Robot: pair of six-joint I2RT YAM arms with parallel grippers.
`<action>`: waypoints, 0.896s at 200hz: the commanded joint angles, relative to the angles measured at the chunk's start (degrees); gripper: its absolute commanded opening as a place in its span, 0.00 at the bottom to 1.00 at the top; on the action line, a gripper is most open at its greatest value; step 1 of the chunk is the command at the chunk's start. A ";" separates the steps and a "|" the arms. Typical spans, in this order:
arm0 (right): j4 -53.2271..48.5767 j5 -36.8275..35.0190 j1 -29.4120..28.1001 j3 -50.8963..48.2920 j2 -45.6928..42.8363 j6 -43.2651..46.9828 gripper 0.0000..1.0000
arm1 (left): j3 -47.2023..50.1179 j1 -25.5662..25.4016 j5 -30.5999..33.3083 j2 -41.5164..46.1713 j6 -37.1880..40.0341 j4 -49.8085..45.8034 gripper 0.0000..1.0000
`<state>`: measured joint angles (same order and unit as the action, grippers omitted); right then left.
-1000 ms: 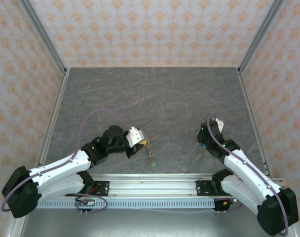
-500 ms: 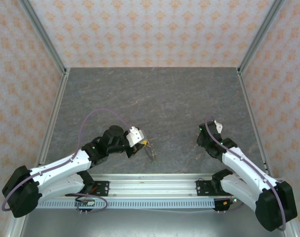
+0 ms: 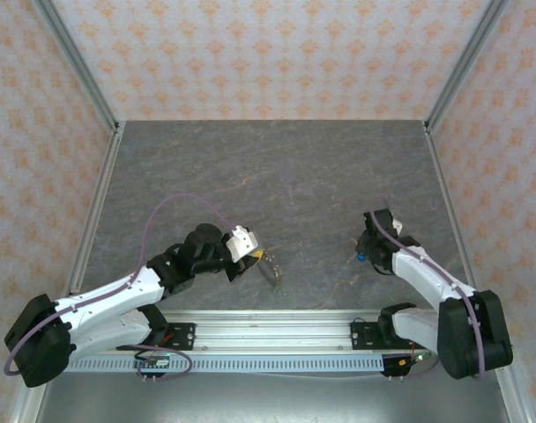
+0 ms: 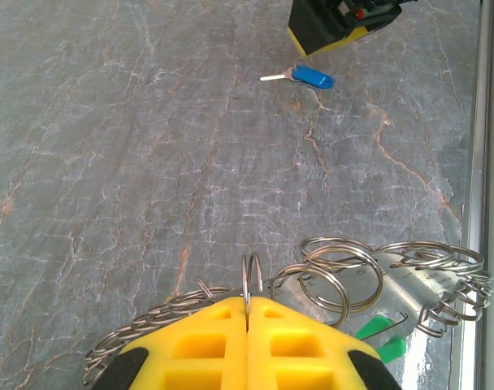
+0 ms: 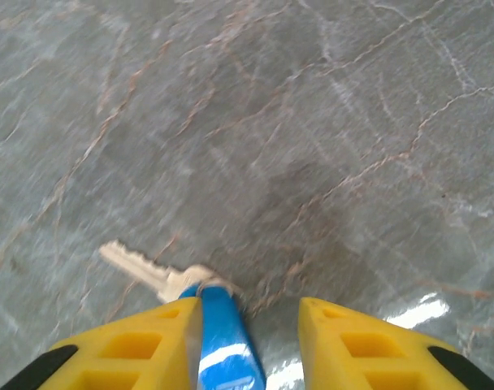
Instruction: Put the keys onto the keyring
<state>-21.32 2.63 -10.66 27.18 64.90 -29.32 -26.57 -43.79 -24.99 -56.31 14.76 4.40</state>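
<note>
— How far along are we?

— Our left fingers (image 4: pixel 202 345) are pressed together on the large wire keyring (image 4: pixel 344 260). Green plastic tags (image 4: pixel 375 329) sit against it; threaded or not, we cannot tell.

— What's left?

— Our right fingers (image 5: pixel 149 333) stand apart around the blue-tagged metal key (image 5: pixel 214 313). It lies on the grey marbled desk (image 4: pixel 149 146), well apart from the keyring, our only holder. We judge it not yet threaded.

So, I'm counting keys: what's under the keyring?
A green tag pokes out beneath the keyring's wire loops, beside a flat silver piece, perhaps a key blade. The left gripper covers the ring's near part, so anything beneath there is hidden.
</note>
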 commanded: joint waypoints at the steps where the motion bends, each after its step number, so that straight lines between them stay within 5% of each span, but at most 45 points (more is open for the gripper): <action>1: 4.73 6.22 2.05 0.59 1.79 1.18 0.36 | -1.20 -0.24 0.81 -0.39 -0.97 1.41 0.00; 79: 5.87 9.20 3.89 1.65 7.57 3.15 0.34 | -1.64 -0.24 0.90 -1.15 -0.70 1.22 0.00; 179: 2.26 13.88 3.89 -0.66 -0.65 4.21 0.21 | -2.17 -0.24 0.81 -1.87 -0.55 0.52 0.00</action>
<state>-17.50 15.22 -6.74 27.07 65.39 -26.13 -26.96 -43.79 -24.99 -57.91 14.79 4.54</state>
